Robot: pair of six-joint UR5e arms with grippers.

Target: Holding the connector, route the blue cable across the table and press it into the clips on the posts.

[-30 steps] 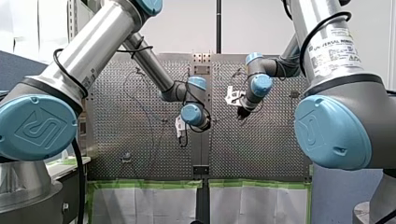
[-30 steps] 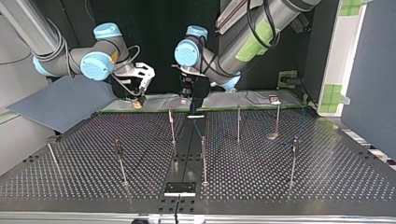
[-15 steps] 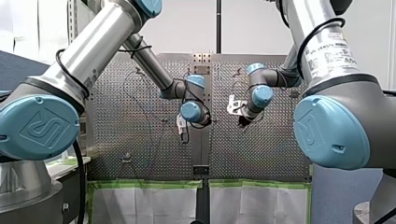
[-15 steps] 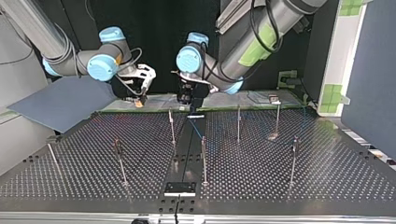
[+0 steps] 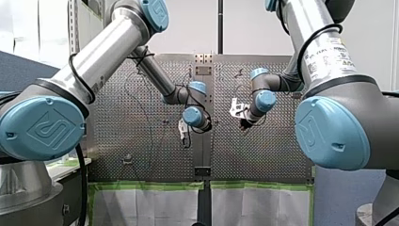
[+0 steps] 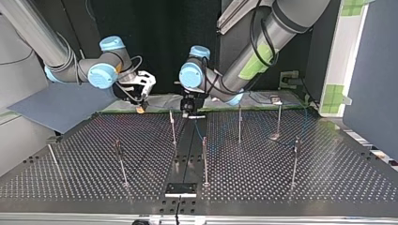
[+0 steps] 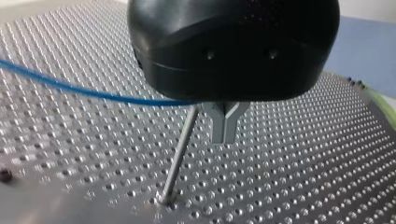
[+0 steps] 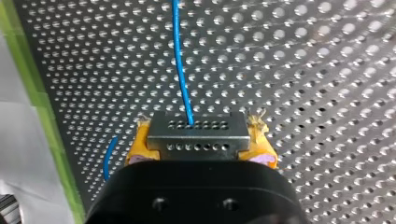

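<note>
Lying crosswise between the jaws, the grey rectangular metal connector [image 8: 197, 132] had its long axis running pad to pad, clamped at both ends by the yellow pads [image 8: 140, 145] of my right gripper [image 8: 200, 142]. Its holed face pointed straight ahead, and the thin blue cable [image 8: 181, 65] led off that way over the perforated metal table [image 8: 327, 70]. Beside a slim metal post [image 7: 180, 154], my left gripper [image 7: 224, 139] had its metal fingers [image 7: 217, 122] meeting at the tips.

The robot's left arm [image 5: 108, 52] and right arm [image 5: 320, 52] both reach forward and fold inward, their wrists near each other but apart. The left tool [image 7: 224, 133] points downward, its metal fingers [image 7: 217, 127] pressed together. The right tool [image 8: 201, 142], tilted, clamps the connector [image 8: 196, 130] between yellow pads [image 8: 137, 149].
</note>
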